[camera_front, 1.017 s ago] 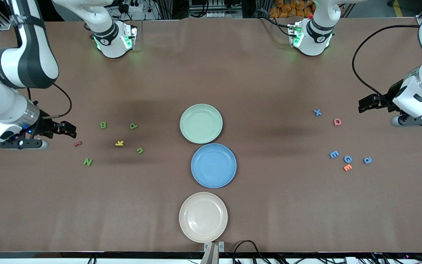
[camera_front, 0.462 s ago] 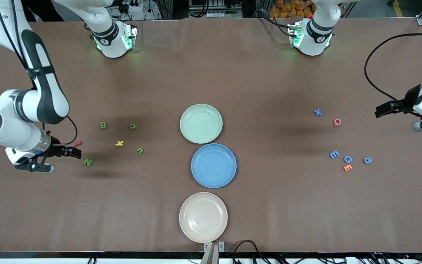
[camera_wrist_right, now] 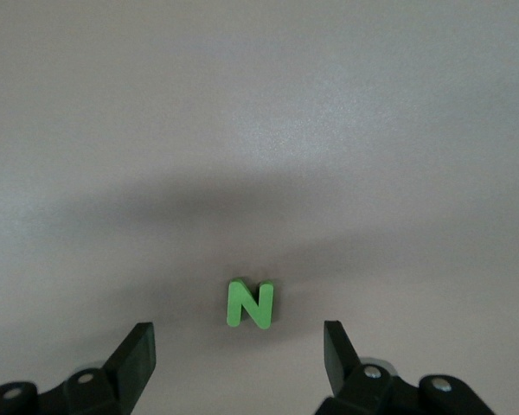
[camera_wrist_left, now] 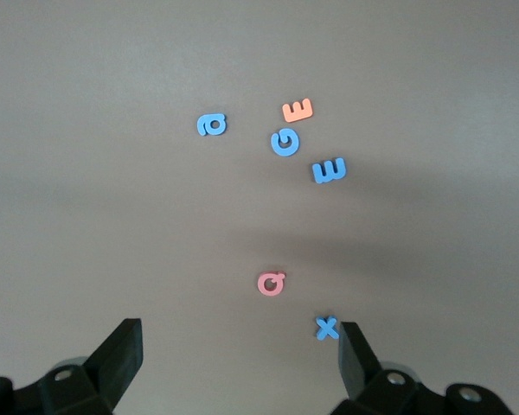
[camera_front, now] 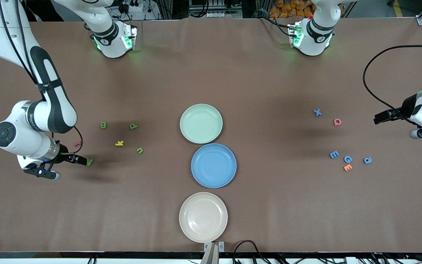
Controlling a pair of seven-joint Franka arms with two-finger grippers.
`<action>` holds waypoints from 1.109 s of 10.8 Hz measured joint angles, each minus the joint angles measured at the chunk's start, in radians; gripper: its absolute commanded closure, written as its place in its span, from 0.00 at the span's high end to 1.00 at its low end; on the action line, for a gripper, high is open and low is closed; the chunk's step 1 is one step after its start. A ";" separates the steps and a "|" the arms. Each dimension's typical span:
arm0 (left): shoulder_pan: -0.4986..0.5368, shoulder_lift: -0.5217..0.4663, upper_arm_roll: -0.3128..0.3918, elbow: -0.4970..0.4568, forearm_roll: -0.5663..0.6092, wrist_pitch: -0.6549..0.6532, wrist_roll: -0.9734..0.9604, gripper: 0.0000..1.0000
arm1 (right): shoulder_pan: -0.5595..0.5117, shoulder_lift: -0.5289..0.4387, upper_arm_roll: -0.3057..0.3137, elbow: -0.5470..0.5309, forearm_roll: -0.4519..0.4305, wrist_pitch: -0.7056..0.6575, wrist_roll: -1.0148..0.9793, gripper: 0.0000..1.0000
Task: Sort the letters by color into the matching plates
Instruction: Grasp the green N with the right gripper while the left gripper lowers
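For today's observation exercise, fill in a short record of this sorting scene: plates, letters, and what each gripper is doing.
plates: pale green plate, blue plate, cream plate, in a row mid-table, all empty
green letters: B, d, u, N, toward the right arm's end
blue letters: X, E, G, a, toward the left arm's end
other letters: red, yellow K, pink Q, orange E
right gripper: open, low at the N, not gripping
left gripper: open, moving high above the table, well away from the X
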State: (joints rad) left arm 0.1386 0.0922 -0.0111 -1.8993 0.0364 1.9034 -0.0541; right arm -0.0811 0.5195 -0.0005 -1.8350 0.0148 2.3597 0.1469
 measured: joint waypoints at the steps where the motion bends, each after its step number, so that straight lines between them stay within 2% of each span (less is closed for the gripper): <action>1: 0.011 0.019 0.000 -0.001 0.000 0.018 -0.003 1.00 | 0.000 0.012 0.000 0.001 0.000 0.010 0.001 0.78; 5: 0.066 0.116 0.001 -0.003 0.000 0.112 -0.011 1.00 | -0.008 0.058 -0.001 0.003 0.001 0.044 0.025 0.70; 9: 0.067 0.163 -0.001 -0.003 0.000 0.176 -0.064 1.00 | -0.013 0.081 0.001 0.003 0.001 0.073 0.059 0.66; 12: 0.064 0.240 -0.001 -0.002 0.000 0.267 -0.110 1.00 | -0.013 0.102 0.003 0.003 0.002 0.118 0.080 0.63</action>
State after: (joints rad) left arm 0.2030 0.3322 -0.0125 -1.9010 0.0365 2.1700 -0.1644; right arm -0.0941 0.6215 0.0020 -1.8325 0.0164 2.4775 0.2270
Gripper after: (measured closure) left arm 0.000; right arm 0.335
